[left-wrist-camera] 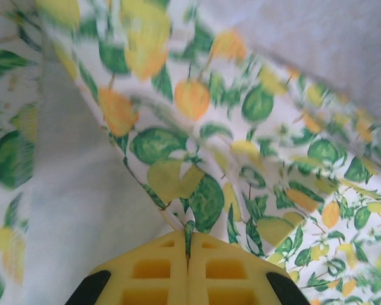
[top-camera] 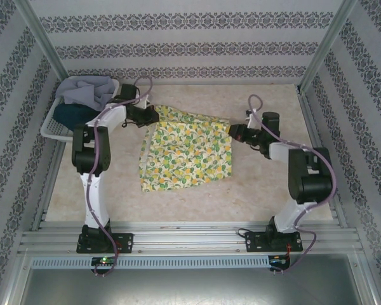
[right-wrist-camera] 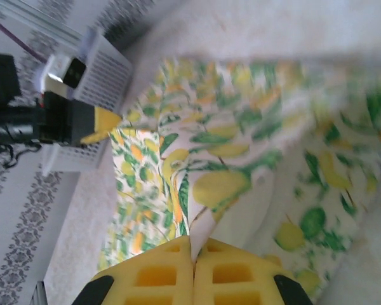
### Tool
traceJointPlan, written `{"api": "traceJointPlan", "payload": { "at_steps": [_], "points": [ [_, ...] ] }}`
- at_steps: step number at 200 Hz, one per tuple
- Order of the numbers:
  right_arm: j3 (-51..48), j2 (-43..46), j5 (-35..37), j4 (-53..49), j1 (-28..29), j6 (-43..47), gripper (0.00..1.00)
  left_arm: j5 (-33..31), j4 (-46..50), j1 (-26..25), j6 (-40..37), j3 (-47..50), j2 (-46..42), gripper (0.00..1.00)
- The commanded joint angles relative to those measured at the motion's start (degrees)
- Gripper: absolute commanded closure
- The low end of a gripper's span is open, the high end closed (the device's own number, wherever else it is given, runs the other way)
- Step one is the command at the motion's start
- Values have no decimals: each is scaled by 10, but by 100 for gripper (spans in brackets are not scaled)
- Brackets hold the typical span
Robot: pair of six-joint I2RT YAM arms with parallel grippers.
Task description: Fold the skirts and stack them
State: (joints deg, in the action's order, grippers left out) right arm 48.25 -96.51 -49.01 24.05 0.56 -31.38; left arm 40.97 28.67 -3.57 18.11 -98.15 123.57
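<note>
The yellow skirt (top-camera: 187,155) has green and orange fruit printed on it. It lies in the middle of the bench (top-camera: 267,190). Its near part rests flat on the bench, and its far edge runs from one gripper to the other.

The left gripper (top-camera: 153,115) grasps the far left corner of the yellow skirt. In the left wrist view its yellow pads (left-wrist-camera: 174,251) are pressed together, with a thin fold of the cloth caught between them.

The right gripper (top-camera: 233,131) grasps the far right corner. In the right wrist view its pads (right-wrist-camera: 171,260) are also pressed together on the edge of the cloth, and the skirt spreads away from them toward the other arm.

The other two skirts are in the white basket (top-camera: 51,130) at the far left of the bench, just beside the left arm. The grey skirt (top-camera: 89,92) is bunched on top and hangs over the rim. The dark blue skirt (top-camera: 73,114) sits under it, inside the basket.
</note>
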Motion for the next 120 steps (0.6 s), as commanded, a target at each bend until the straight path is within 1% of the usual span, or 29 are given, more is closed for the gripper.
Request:
{"api": "traceJointPlan", "payload": {
  "at_steps": [1, 12, 22, 46, 66, 83, 120],
  "points": [
    [10, 106, -20, -3, -22, 26, 100, 51, -53, 41, 58, 43, -134, 100],
    [20, 149, -20, -35, -26, 48, 100, 65, -87, 57, 91, 72, -189, 100],
    [35, 186, -18, -72, -26, 71, 100, 73, -98, 67, 108, 85, -234, 100],
    [66, 269, -9, -127, -26, 99, 100, 75, -58, 74, 99, 60, -315, 100],
    [87, 335, 6, -151, -26, 106, 100, 71, -25, 75, 95, 28, -355, 100],
    [103, 389, 16, -193, -25, 124, 100, 70, -6, 77, 102, 2, -384, 100],
    [117, 491, 41, -242, -23, 131, 100, 98, -33, 77, 139, -9, -450, 100]
  ]
}}
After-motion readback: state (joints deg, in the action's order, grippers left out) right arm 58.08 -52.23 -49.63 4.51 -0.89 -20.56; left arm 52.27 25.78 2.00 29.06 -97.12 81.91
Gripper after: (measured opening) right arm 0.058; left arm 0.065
